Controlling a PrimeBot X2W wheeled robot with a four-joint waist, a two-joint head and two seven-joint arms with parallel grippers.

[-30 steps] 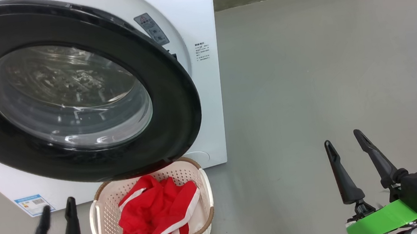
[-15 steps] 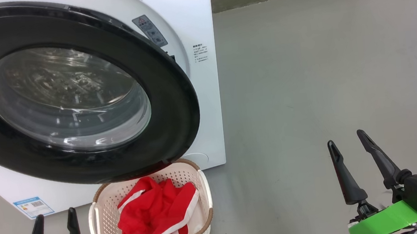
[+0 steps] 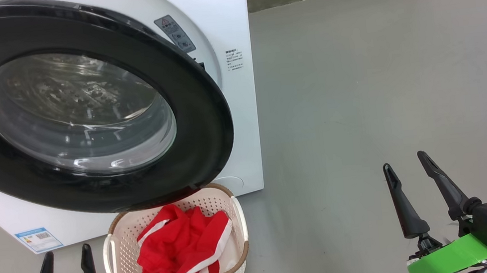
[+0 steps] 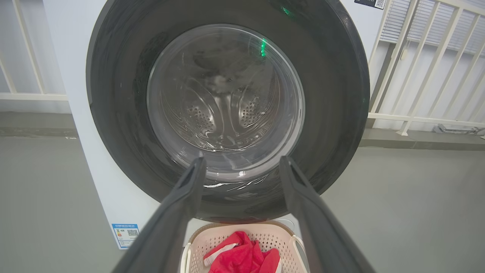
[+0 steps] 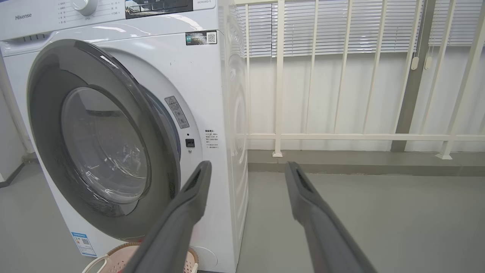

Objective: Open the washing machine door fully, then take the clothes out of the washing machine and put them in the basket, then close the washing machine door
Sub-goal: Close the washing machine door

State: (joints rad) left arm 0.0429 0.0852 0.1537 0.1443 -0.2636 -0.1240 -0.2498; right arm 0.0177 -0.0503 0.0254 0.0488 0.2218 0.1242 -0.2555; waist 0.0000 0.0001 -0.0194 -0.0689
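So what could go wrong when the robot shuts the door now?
The door stands ajar, its latch side off the washing machine; a soft push may leave it unlatched. The basket of clothes sits just below the door's bottom edge, beside the open left gripper; a low reach could knock it. The door's rim is glossy, so a push might slip.

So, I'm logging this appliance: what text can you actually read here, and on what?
"Hisense": top panel of the washing machine.
Too blurred to trust: code by the display.
Too small to read: warning sticker, small print, QR sticker, blue label, all on its front.
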